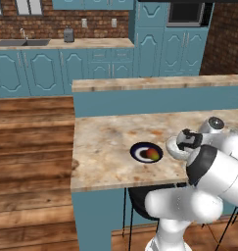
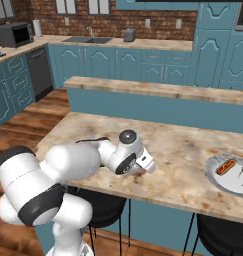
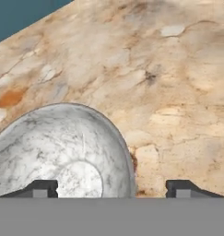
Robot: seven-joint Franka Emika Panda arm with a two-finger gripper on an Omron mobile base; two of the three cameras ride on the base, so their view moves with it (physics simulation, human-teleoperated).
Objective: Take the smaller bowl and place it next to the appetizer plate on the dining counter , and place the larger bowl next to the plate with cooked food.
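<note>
Smaller bowl [image 3: 62,147] upright on dining counter [image 3: 178,92]; fingers [image 3: 44,188] released, straddling its rim.

Glossy white rounded arm segments [image 2: 68,162] with dark grey joint bands; pincer [image 3: 111,188] has two small dark fingertips.

Your arm is folded low and reaching forward, with the gripper's jaws spread wide.

In the left base view your white arm rises from the lower right, bends at a dark elbow joint and ends at the hand, where the gripper [image 1: 185,143] sits low. In the right base view the arm sweeps from the lower left, the wrist turned sideways, and the gripper [image 2: 149,166] points down to the right. In the hand view the fingertips [image 3: 43,188] stand far apart, nothing clamped between them.
</note>
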